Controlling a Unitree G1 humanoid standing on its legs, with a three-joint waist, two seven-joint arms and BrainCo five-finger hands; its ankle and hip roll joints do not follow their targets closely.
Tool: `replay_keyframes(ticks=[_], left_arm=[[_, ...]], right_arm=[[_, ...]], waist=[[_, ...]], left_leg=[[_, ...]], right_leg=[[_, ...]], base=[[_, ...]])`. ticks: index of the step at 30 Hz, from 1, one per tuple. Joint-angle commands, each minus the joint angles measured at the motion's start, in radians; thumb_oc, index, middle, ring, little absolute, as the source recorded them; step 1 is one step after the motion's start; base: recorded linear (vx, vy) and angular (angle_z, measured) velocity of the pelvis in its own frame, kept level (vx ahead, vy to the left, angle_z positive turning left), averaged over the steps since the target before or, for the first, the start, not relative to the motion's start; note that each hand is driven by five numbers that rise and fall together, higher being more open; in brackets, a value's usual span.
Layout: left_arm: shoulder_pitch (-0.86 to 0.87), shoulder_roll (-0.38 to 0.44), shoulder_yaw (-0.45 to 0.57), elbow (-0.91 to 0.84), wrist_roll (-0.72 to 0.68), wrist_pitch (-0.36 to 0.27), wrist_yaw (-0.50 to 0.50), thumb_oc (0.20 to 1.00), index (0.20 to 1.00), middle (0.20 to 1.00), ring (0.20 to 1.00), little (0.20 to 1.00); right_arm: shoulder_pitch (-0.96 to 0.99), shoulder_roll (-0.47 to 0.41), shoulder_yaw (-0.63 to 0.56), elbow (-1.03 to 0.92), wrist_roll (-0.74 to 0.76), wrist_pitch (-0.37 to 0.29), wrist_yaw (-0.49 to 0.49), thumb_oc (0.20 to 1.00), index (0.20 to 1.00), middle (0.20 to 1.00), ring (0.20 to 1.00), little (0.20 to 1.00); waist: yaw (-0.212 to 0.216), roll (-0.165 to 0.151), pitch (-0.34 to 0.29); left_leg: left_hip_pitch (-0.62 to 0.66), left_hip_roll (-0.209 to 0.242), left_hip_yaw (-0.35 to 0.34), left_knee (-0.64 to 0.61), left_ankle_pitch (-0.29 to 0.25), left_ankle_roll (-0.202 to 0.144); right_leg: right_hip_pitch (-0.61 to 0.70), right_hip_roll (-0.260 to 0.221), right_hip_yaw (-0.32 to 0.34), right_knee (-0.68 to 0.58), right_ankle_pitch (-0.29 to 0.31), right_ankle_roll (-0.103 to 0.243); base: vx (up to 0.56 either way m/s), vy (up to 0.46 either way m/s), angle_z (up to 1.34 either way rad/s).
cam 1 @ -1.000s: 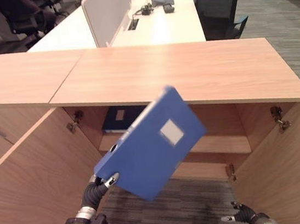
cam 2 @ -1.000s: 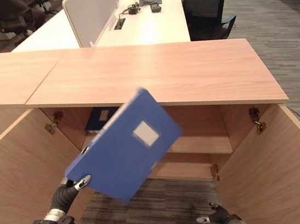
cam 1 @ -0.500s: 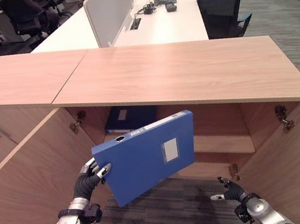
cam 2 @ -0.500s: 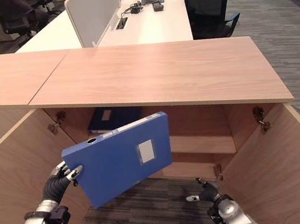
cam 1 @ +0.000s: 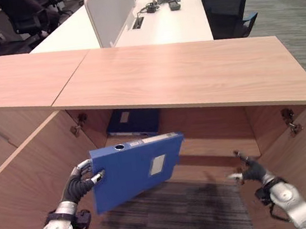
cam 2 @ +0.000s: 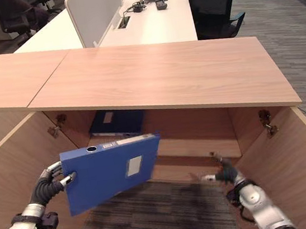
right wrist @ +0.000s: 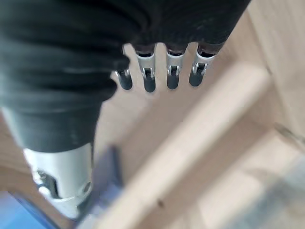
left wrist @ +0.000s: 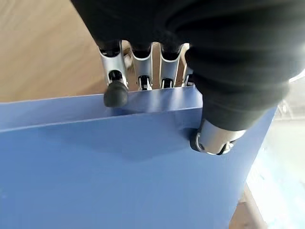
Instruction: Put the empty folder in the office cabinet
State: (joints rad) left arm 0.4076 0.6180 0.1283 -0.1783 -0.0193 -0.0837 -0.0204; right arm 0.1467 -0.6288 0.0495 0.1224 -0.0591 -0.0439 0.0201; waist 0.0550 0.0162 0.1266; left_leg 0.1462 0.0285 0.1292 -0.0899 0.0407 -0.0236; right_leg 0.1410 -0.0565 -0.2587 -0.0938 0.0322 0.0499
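Note:
My left hand (cam 1: 78, 183) is shut on the left corner of a blue box folder (cam 1: 133, 170) with a white label, thumb on its face and fingers (left wrist: 114, 90) hooked over its edge. The folder (cam 2: 109, 172) hangs tilted in front of the open wooden cabinet (cam 1: 193, 78), just below the shelf (cam 1: 219, 148). A second blue folder (cam 1: 136, 120) lies flat on that shelf at the back left. My right hand (cam 1: 249, 170) is open with straight fingers (right wrist: 148, 78), raised in front of the shelf's right part and holding nothing.
Both cabinet doors stand open, the left door (cam 1: 31, 175) beside my left arm and the right door (cam 1: 297, 180) by my right arm. Behind the cabinet top are a white desk (cam 1: 158, 23) with a divider and a black office chair (cam 1: 226, 9).
The folder has dropped lower and turned flatter, its top edge now nearly level. My right hand has risen and moved right, up to the shelf's height.

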Motion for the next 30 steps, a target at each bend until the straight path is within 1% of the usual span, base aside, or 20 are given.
replay_keyframes(ticks=[1,2,3,6,7,8,11,15,16,17,18,19,20,21,23,25,26,30], left_arm=[[-0.018,0.066,0.076,-0.037,0.070,-0.077,0.025,0.200,0.200,0.200,0.200,0.200],[-0.019,0.074,0.099,-0.035,0.118,-0.076,0.031,0.200,0.200,0.200,0.200,0.200],[-0.019,0.073,0.100,-0.035,0.119,-0.076,0.031,0.200,0.200,0.200,0.200,0.200],[-0.030,0.094,0.126,-0.041,0.228,-0.076,0.040,0.200,0.200,0.200,0.200,0.200],[-0.029,0.093,0.127,-0.042,0.229,-0.075,0.040,0.200,0.200,0.200,0.200,0.200],[-0.042,0.094,0.128,-0.048,0.251,-0.080,0.049,0.200,0.200,0.200,0.200,0.200],[-0.077,0.094,0.112,-0.072,0.285,-0.090,0.056,0.200,0.200,0.200,0.200,0.200],[-0.129,0.112,0.066,-0.119,0.252,-0.117,0.049,0.200,0.200,0.200,0.200,0.200],[-0.130,0.112,0.068,-0.118,0.250,-0.117,0.049,0.200,0.200,0.200,0.200,0.200],[-0.157,0.122,0.034,-0.128,0.213,-0.126,0.043,0.200,0.200,0.200,0.200,0.200],[-0.159,0.123,0.035,-0.127,0.212,-0.126,0.043,0.200,0.200,0.200,0.200,0.200],[-0.181,0.137,0.003,-0.139,0.197,-0.130,0.037,0.200,0.200,0.200,0.200,0.200],[-0.182,0.138,0.004,-0.137,0.196,-0.129,0.037,0.200,0.200,0.200,0.200,0.200],[-0.197,0.146,-0.015,-0.152,0.174,-0.137,0.031,0.200,0.200,0.200,0.200,0.200],[-0.219,0.161,-0.044,-0.159,0.145,-0.146,0.023,0.200,0.200,0.200,0.200,0.200],[-0.226,0.163,-0.055,-0.161,0.139,-0.147,0.020,0.200,0.200,0.200,0.200,0.200],[-0.243,0.175,-0.079,-0.170,0.129,-0.146,0.013,0.200,0.200,0.200,0.200,0.200],[-0.266,0.197,-0.113,-0.187,0.109,-0.156,-0.003,0.200,0.200,0.200,0.200,0.200]], right_arm=[[-0.058,-0.022,-0.006,-0.062,0.031,-0.052,0.000,1.000,1.000,1.000,1.000,1.000],[-0.068,-0.035,-0.024,-0.111,0.019,-0.065,0.002,1.000,1.000,1.000,1.000,1.000],[-0.067,-0.035,-0.025,-0.114,0.019,-0.063,0.003,1.000,1.000,1.000,1.000,1.000],[-0.086,-0.056,-0.031,-0.171,0.005,-0.066,0.029,1.000,1.000,1.000,1.000,1.000],[-0.087,-0.056,-0.031,-0.171,0.005,-0.065,0.030,1.000,1.000,1.000,1.000,1.000],[-0.100,-0.059,-0.005,-0.173,0.009,-0.064,0.050,1.000,1.000,1.000,1.000,1.000],[-0.149,-0.063,0.061,-0.151,-0.007,-0.062,0.069,1.000,1.000,1.000,1.000,1.000],[-0.224,-0.045,0.167,-0.104,0.029,-0.062,0.097,1.000,1.000,1.000,1.000,1.000],[-0.231,-0.045,0.171,-0.098,0.030,-0.064,0.096,1.000,1.000,1.000,1.000,1.000],[-0.259,-0.023,0.221,-0.055,0.065,-0.056,0.111,1.000,1.000,1.000,1.000,1.000],[-0.264,-0.022,0.224,-0.049,0.066,-0.059,0.110,1.000,1.000,1.000,1.000,1.000],[-0.303,0.005,0.281,-0.010,0.075,-0.053,0.117,1.000,1.000,1.000,1.000,1.000],[-0.308,0.006,0.283,-0.005,0.075,-0.055,0.116,1.000,1.000,1.000,1.000,1.000],[-0.336,0.030,0.317,0.019,0.084,-0.053,0.116,1.000,1.000,1.000,1.000,1.000],[-0.364,0.056,0.348,0.039,0.100,-0.053,0.117,1.000,1.000,1.000,1.000,1.000],[-0.373,0.063,0.357,0.044,0.102,-0.054,0.117,1.000,1.000,1.000,1.000,1.000],[-0.393,0.075,0.375,0.053,0.104,-0.054,0.111,1.000,1.000,1.000,1.000,1.000],[-0.423,0.086,0.387,0.057,0.116,-0.060,0.099,1.000,1.000,1.000,1.000,1.000]], waist=[[-0.007,-0.052,-0.010],[-0.008,-0.052,-0.012],[-0.007,-0.052,-0.011],[-0.006,-0.054,-0.015],[-0.007,-0.054,-0.014],[-0.003,-0.057,-0.017],[0.000,-0.057,-0.016],[0.006,-0.059,-0.020],[0.004,-0.059,-0.019],[0.006,-0.058,-0.021],[0.006,-0.058,-0.020],[0.010,-0.057,-0.022],[0.009,-0.058,-0.020],[0.012,-0.057,-0.022],[0.013,-0.057,-0.024],[0.013,-0.057,-0.024],[0.013,-0.056,-0.026],[0.013,-0.056,-0.029]], left_leg=[[-0.004,-0.023,-0.048,0.003,-0.095,0.004],[-0.003,-0.023,-0.046,0.003,-0.097,0.004],[-0.003,-0.023,-0.046,0.003,-0.097,0.004],[-0.003,-0.022,-0.044,0.003,-0.098,0.002],[-0.003,-0.022,-0.044,0.003,-0.098,0.002],[-0.004,-0.022,-0.043,0.003,-0.098,0.001],[-0.004,-0.022,-0.044,0.003,-0.098,0.000],[-0.002,-0.021,-0.044,0.003,-0.096,-0.003],[-0.002,-0.021,-0.044,0.003,-0.096,-0.003],[0.000,-0.021,-0.043,0.003,-0.095,-0.003],[0.000,-0.020,-0.043,0.003,-0.096,-0.003],[0.003,-0.020,-0.043,0.003,-0.095,-0.004],[0.003,-0.020,-0.042,0.003,-0.095,-0.004],[0.005,-0.020,-0.042,0.003,-0.095,-0.005],[0.008,-0.020,-0.041,0.003,-0.095,-0.005],[0.009,-0.019,-0.041,0.003,-0.095,-0.006],[0.011,-0.019,-0.041,0.003,-0.095,-0.006],[0.015,-0.018,-0.040,0.003,-0.095,-0.006]], right_leg=[[0.022,-0.054,-0.043,0.007,-0.020,0.072],[0.022,-0.055,-0.041,0.007,-0.020,0.072],[0.021,-0.055,-0.040,0.007,-0.020,0.072],[0.021,-0.055,-0.038,0.007,-0.020,0.071],[0.020,-0.055,-0.038,0.007,-0.020,0.071],[0.020,-0.055,-0.038,0.007,-0.021,0.070],[0.020,-0.055,-0.037,0.007,-0.021,0.069],[0.023,-0.055,-0.038,0.007,-0.021,0.069],[0.022,-0.055,-0.038,0.007,-0.021,0.069],[0.025,-0.055,-0.039,0.007,-0.021,0.068],[0.025,-0.055,-0.039,0.007,-0.021,0.068],[0.029,-0.055,-0.039,0.007,-0.021,0.067],[0.029,-0.055,-0.039,0.007,-0.021,0.067],[0.030,-0.055,-0.040,0.007,-0.022,0.067],[0.034,-0.054,-0.040,0.007,-0.022,0.067],[0.035,-0.055,-0.041,0.007,-0.022,0.067],[0.037,-0.054,-0.040,0.007,-0.022,0.066],[0.038,-0.054,-0.036,0.007,-0.022,0.066]], base=[[0.00,0.000,0.00],[0.00,0.000,0.00],[0.00,0.000,0.00],[0.00,0.000,0.00],[0.00,0.000,0.00],[0.00,0.000,0.00],[0.00,0.000,0.00],[0.00,0.000,0.00],[0.00,0.000,0.00],[0.00,0.000,0.00],[0.00,0.000,0.00],[0.00,0.000,0.00],[0.00,0.000,0.00],[0.00,0.000,0.00],[0.00,0.000,0.00],[0.00,0.000,0.00],[0.00,0.000,0.00],[0.00,0.000,0.00]])
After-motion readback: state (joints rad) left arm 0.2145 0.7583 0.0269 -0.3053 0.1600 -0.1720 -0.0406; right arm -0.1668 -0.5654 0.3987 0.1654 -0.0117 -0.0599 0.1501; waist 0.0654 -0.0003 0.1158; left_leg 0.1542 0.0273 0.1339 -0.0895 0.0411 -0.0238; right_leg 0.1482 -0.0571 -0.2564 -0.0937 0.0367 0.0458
